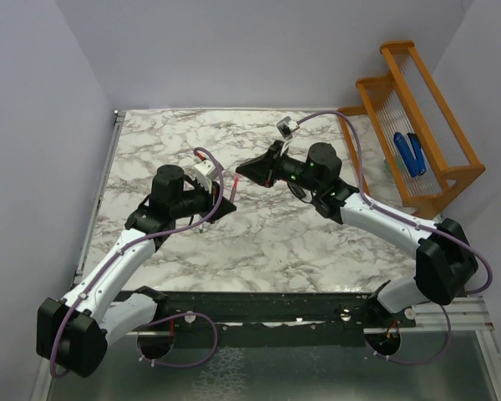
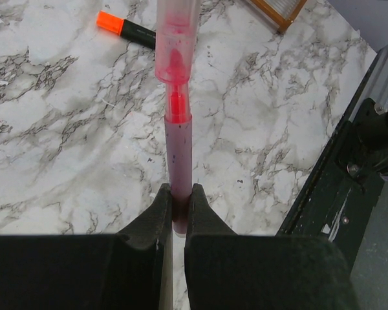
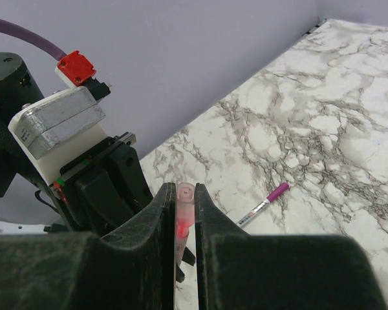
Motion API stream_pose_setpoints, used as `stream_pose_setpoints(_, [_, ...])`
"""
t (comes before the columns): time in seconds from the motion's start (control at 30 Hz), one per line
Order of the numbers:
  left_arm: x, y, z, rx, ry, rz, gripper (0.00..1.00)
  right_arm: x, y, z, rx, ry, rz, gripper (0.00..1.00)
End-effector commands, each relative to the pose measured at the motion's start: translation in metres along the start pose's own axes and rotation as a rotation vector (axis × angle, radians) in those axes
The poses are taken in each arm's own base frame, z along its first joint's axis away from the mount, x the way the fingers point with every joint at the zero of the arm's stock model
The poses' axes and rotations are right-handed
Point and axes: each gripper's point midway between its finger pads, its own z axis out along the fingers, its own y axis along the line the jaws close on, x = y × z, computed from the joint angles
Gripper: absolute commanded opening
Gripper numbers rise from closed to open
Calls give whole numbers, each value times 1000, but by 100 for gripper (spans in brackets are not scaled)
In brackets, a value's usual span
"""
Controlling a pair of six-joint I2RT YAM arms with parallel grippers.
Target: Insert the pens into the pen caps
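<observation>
Pen meets cap over my desk (image 2: 64, 129).
My left tool (image 2: 179, 199) clamps the pink pen (image 2: 179, 155); my right tool (image 3: 184, 194) pinches the cap (image 3: 185, 201), tip inside.

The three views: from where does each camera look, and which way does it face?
Top external: above and behind the bases, facing down at the marble table; left arm and right arm show whole.
Left wrist: on the left arm, facing the table along the left hand, shut on the pink pen.
Right wrist: on the right arm, facing the left arm along the right hand, shut on the clear cap.
Shared: both wrist views show that cap over the pen's tip.
</observation>
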Motion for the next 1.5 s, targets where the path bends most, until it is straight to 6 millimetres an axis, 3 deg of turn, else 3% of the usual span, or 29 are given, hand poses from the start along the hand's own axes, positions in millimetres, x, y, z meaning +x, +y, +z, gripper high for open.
stream_pose_setpoints(0.0, [-14, 0, -4, -17, -51, 51, 0, 19, 5, 4, -55, 72, 20, 1])
stream_pose_setpoints(0.3, [-27, 6, -7, -65, -79, 78, 0, 55, 11, 7, -127, 245, 64, 0])
stream_pose_setpoints(0.67, [-68, 11, -12, -122, -166, 148, 0, 86, 21, 1, -137, 338, 77, 0])
stream_pose_setpoints(1.47, [-102, 7, -17, -131, -239, 213, 0, 142, 35, -5, -180, 448, 140, 0])
